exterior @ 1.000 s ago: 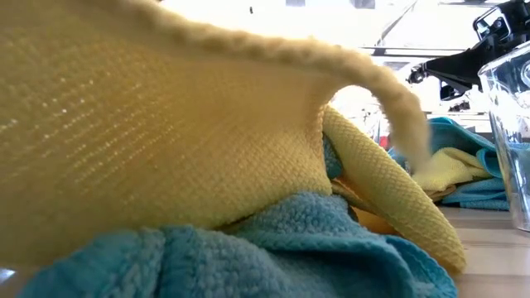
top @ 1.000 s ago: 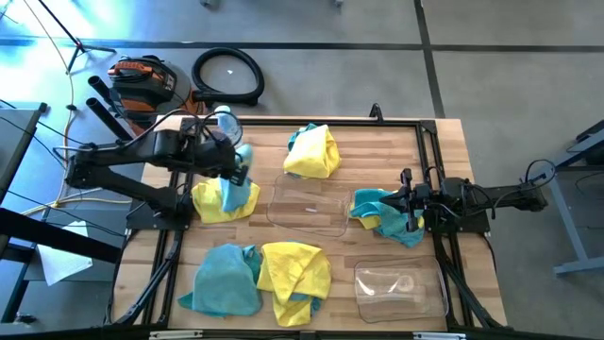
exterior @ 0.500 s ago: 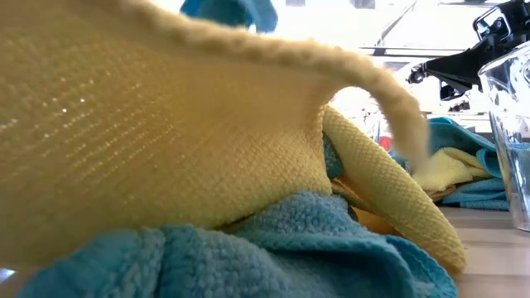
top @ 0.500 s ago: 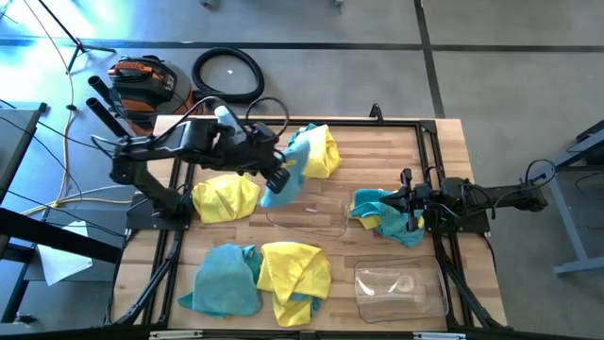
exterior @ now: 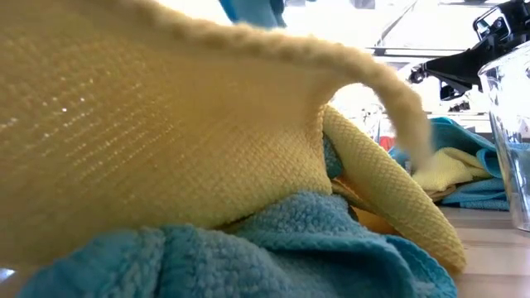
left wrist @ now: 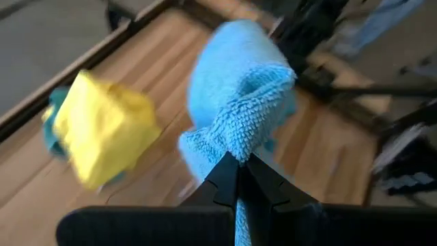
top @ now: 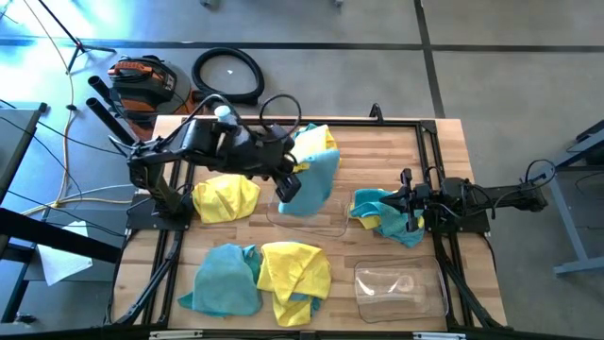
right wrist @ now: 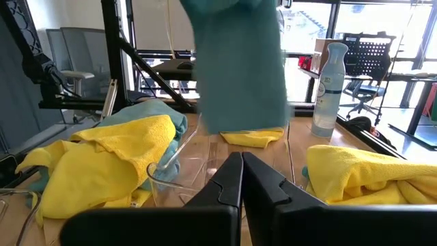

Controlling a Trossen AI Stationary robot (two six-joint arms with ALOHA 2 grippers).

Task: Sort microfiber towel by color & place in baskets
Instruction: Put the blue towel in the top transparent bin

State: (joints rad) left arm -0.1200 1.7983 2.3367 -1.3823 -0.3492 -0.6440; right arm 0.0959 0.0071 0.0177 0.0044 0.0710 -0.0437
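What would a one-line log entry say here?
left gripper: shut on teal towel | position: over centre basket | right gripper: shut, empty, waiting at right

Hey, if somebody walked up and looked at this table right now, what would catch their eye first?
Probably the teal towel dangling from the left gripper, pinched shut on it above the clear basket at the table's middle. After that, the bright yellow and teal towels heaped along the near edge, and the right gripper shut, resting at the right side by another teal and yellow pile.

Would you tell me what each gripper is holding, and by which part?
The left gripper pinches a teal towel by a bunched fold; the right gripper holds nothing.
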